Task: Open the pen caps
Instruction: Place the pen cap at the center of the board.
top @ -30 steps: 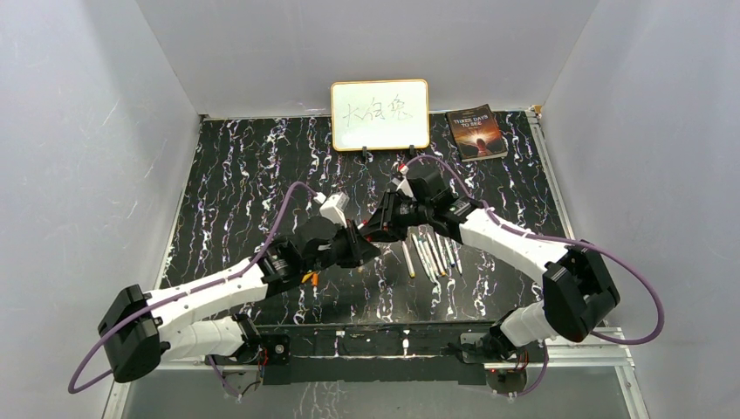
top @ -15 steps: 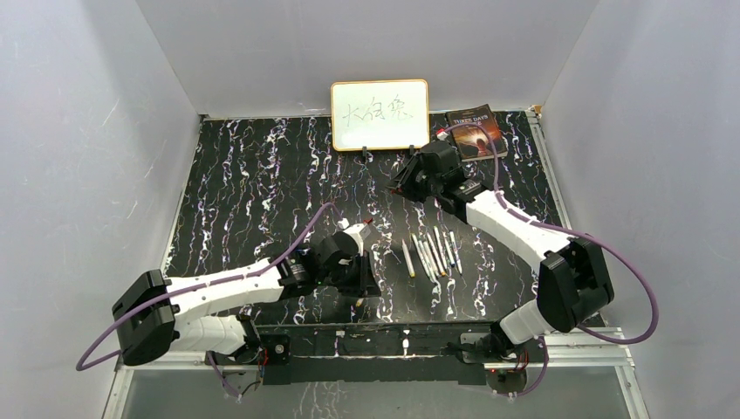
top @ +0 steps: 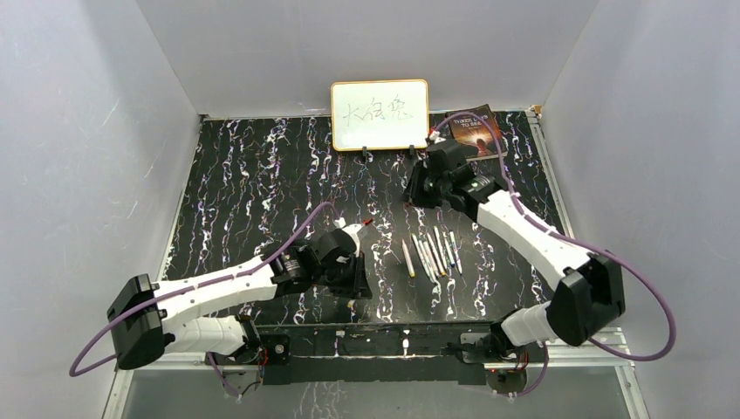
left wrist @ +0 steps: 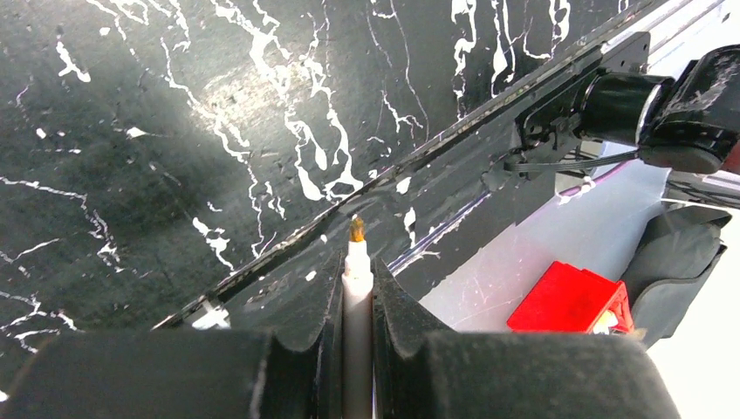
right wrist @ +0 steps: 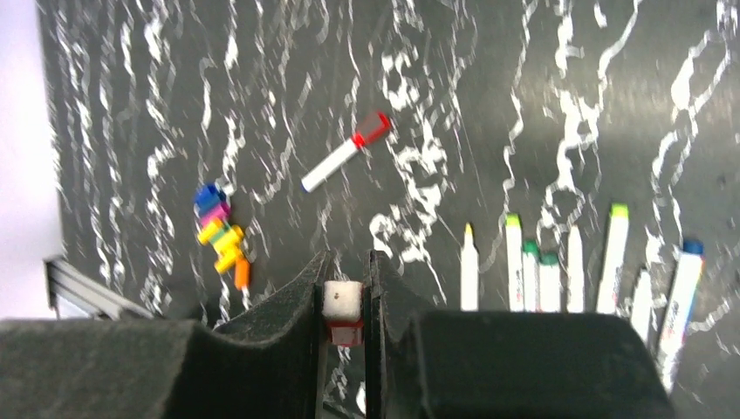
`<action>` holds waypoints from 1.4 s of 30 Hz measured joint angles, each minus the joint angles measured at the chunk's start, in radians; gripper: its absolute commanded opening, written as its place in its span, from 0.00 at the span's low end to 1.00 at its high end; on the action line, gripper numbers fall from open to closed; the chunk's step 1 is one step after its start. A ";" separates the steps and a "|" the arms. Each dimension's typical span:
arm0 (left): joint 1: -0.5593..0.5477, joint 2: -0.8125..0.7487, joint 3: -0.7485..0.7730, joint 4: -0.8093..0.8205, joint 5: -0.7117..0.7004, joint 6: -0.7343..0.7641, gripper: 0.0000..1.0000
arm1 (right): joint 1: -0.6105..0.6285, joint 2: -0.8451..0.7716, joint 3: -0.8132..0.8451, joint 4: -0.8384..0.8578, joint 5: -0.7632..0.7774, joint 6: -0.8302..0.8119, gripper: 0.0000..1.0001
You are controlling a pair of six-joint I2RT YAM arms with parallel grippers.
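Arms drawn apart: a slim white-barrelled pen [left wrist: 357, 301] is held uncapped by the left gripper [left wrist: 356, 262], its stubby red plastic cap [right wrist: 343, 307] by the right gripper [right wrist: 345, 271].

The left arm [top: 209, 288] and right arm [top: 524, 231] have white links between chunky black joints, a purple cable [top: 292, 234] looping along each. The left end effector [left wrist: 356, 292] and right end effector [right wrist: 345, 292] are black.
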 measured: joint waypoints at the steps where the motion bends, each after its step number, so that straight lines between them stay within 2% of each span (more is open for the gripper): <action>1: 0.000 -0.006 0.000 -0.013 -0.002 0.004 0.00 | 0.000 -0.020 -0.016 -0.021 -0.006 -0.017 0.00; 8: 0.000 -0.067 0.000 -0.061 -0.043 0.008 0.00 | 0.014 -0.103 -0.135 -0.173 -0.052 -0.121 0.00; 15: 0.000 -0.097 0.000 -0.120 -0.095 0.001 0.00 | 0.092 -0.041 -0.153 -0.248 0.008 -0.158 0.00; 22: 0.000 -0.102 0.006 -0.164 -0.140 0.001 0.00 | 0.162 0.020 -0.172 -0.246 0.055 -0.163 0.00; 30: 0.000 -0.151 0.009 -0.185 -0.161 -0.010 0.00 | 0.270 0.133 -0.117 -0.119 -0.001 -0.090 0.00; 36: 0.000 -0.295 0.101 -0.257 -0.190 -0.024 0.00 | 0.397 0.287 -0.035 0.024 -0.070 0.001 0.00; 42: 0.000 -0.435 0.165 -0.289 -0.204 -0.033 0.00 | 0.469 0.467 0.045 0.159 -0.117 0.081 0.00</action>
